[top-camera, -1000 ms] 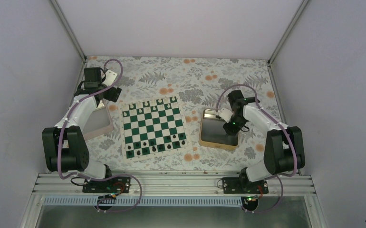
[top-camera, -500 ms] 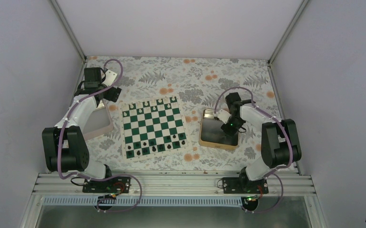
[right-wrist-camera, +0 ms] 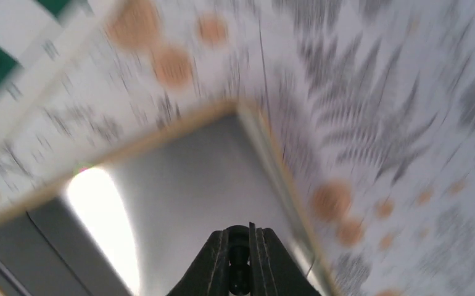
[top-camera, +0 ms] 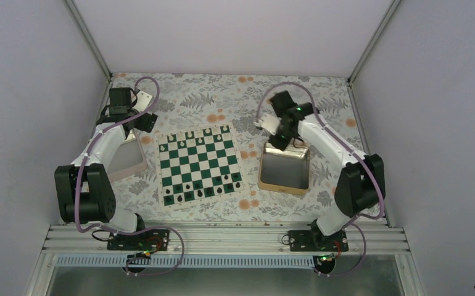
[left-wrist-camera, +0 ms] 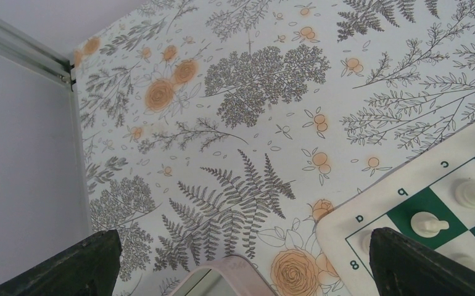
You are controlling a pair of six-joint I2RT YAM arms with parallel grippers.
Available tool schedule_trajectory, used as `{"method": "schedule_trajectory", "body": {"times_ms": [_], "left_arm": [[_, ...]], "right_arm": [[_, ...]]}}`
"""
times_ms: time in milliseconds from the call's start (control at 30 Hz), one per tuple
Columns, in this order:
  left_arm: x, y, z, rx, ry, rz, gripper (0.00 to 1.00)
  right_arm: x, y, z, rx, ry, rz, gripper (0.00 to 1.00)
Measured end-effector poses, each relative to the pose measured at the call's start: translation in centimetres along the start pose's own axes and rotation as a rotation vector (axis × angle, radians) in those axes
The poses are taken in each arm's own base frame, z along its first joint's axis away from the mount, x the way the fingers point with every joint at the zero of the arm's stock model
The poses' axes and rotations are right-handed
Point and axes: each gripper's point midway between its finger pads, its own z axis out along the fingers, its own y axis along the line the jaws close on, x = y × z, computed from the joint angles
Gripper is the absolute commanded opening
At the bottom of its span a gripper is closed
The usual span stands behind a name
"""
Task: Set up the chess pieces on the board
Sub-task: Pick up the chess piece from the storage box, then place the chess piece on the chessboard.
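At the centre of the overhead view lies the board, with black chess pieces along its lower rows. Right of it, the right gripper hangs over the upper edge of the gold tray — its fingers nearly together, apparently pinching a small dark piece, though the wrist view is blurred. At upper left, the left gripper holds its fingers spread wide above the floral tablecloth.

1. The square flat chessboard, with dark green and white squares and a cream border, lies flat, slightly turned.
2. The tiny black chess figures occupy its two nearest rows; another is pinched in the right gripper.
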Motion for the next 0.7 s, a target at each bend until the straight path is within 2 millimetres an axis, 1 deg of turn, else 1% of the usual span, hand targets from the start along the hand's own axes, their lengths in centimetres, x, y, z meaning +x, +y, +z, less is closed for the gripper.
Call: {"method": "schedule_trajectory", "body": {"times_ms": [67,133,167,233,333,400,467,567,700], "left_arm": [[0.0,0.0,0.0,0.0,0.0,0.0,1.0],[0.0,0.0,0.0,0.0,0.0,0.0,1.0],[0.0,0.0,0.0,0.0,0.0,0.0,1.0],[0.0,0.0,0.0,0.0,0.0,0.0,1.0],[0.0,0.0,0.0,0.0,0.0,0.0,1.0],[0.0,0.0,0.0,0.0,0.0,0.0,1.0],[0.0,0.0,0.0,0.001,0.0,0.0,1.0],[0.0,-0.1,0.0,0.002,-0.001,0.002,1.0],[-0.1,-0.2,0.0,0.004,-0.002,0.004,1.0]], "right_arm": [[-3.8,0.6,-1.6,0.015,-0.053,-0.068,0.08],[-7.6,1.5,-2.1,0.016,-0.093,-0.131,0.08],[-9.0,2.0,-2.0,0.012,-0.102,-0.156,0.08],[-11.7,3.7,-1.4,-0.002,-0.114,-0.216,0.09],[-14.5,7.1,-0.2,-0.039,-0.112,-0.306,0.09],[-15.8,9.9,0.8,-0.068,-0.106,-0.37,0.09],[-16.4,12.9,1.8,-0.101,-0.096,-0.43,0.09],[-16.7,17.3,3.0,-0.154,-0.079,-0.515,0.09],[-16.7,21.6,3.9,-0.208,-0.067,-0.594,0.09]]}}
